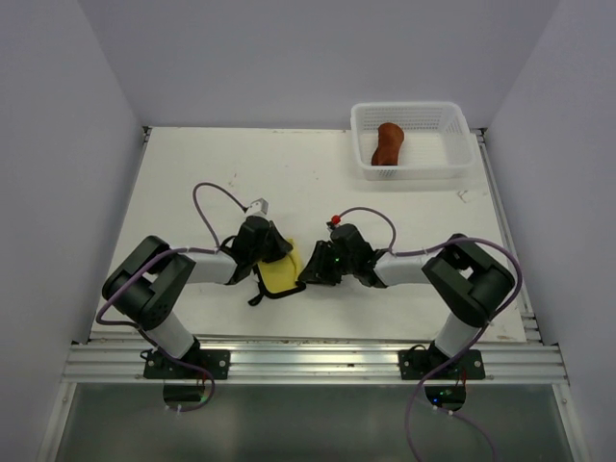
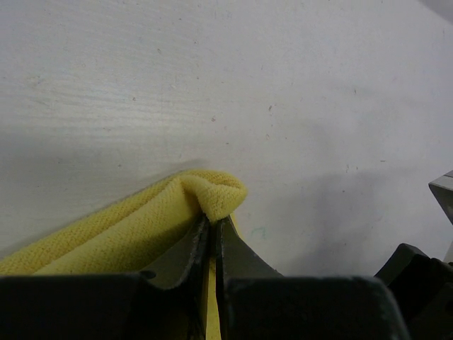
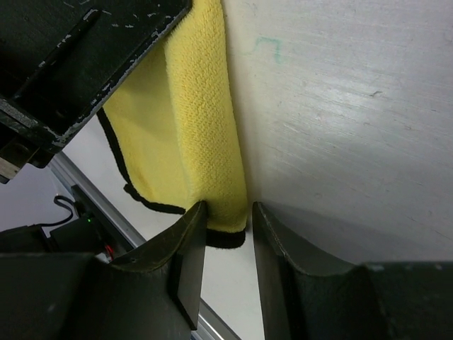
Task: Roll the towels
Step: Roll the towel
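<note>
The yellow towel (image 1: 280, 276) with dark edging lies folded on the table between my two arms. My left gripper (image 1: 273, 254) is shut on a bunched fold of the yellow towel (image 2: 120, 234), which is pinched at the left gripper's (image 2: 212, 221) fingertips. My right gripper (image 1: 310, 273) is open. In the right wrist view the right gripper (image 3: 226, 216) straddles the end of the yellow towel's (image 3: 202, 120) thick folded edge; one finger touches the cloth and the other stands just clear. The rust-brown towel (image 1: 388, 144) lies rolled in the white mesh basket (image 1: 452, 154).
The white basket stands at the table's back right. A metal rail (image 1: 308, 358) runs along the near edge, in front of the towel. The left gripper's dark body (image 3: 71, 57) hangs over the towel in the right wrist view.
</note>
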Controlling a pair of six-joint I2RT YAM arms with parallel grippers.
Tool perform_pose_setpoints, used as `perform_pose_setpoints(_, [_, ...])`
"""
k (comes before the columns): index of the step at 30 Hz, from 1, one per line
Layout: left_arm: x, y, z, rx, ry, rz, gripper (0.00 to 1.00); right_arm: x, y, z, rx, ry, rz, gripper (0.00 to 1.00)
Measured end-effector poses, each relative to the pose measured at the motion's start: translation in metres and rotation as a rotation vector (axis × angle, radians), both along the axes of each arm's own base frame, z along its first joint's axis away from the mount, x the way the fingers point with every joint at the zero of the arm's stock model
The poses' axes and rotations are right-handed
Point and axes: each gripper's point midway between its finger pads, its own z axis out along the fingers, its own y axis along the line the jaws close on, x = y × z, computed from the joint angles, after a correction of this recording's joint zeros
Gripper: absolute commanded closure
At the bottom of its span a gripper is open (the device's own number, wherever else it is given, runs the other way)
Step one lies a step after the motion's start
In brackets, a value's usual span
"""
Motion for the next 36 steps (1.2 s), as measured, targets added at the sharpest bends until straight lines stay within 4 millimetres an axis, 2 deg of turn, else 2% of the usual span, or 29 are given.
perform_pose_setpoints(5, [-0.001,0.001,0.000,0.000,0.000,0.007,1.00,-0.002,0.005,-0.001,0.001,0.002,0.014,0.69])
perform_pose_setpoints(17, [0.001,0.001,0.000,0.014,0.010,0.005,1.00,-0.006,0.005,-0.005,-0.039,-0.032,0.049,0.99])
perform_pose_setpoints(32, [0.004,0.011,0.003,0.042,0.070,-0.029,1.00,0.000,-0.011,0.002,-0.204,-0.221,0.096,1.00])
perform_pose_setpoints(36, [0.002,0.011,0.001,0.031,0.082,-0.038,0.87,-0.003,-0.010,0.002,-0.266,-0.273,0.129,1.00])
